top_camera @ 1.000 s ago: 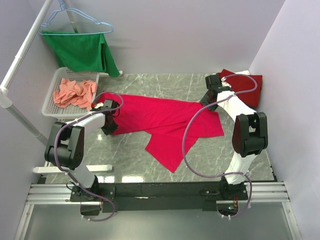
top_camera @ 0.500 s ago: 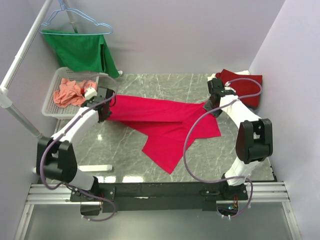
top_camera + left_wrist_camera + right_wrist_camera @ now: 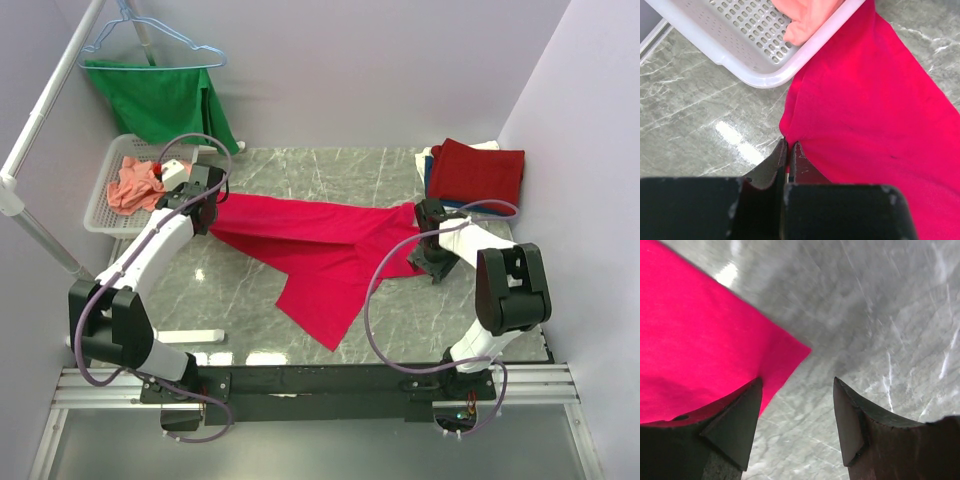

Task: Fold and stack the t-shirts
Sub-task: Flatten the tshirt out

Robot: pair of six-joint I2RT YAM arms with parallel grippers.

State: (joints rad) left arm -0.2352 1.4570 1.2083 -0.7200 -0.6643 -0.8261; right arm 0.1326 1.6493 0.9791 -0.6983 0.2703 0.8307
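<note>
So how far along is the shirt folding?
Done: a folded stack, dark red on top, sits at the back right. In hand: the red shirt lies unfolded; the left gripper pinches its edge, the right gripper is open at a corner. To do: fold it, then the orange shirt in the basket.

Under the dark red t-shirt [image 3: 478, 175], only slivers of blue and white cloth [image 3: 428, 178]; count unclear. Blurred bench [image 3: 890, 315] in the right wrist view. Cropped at the left wrist view's top edge: basket [image 3: 740, 45] and salmon-orange t-shirt [image 3: 810, 15]. Hem of pinkish-red t-shirt [image 3: 865, 100] buried between left pincer [image 3: 788, 147] tips.
</note>
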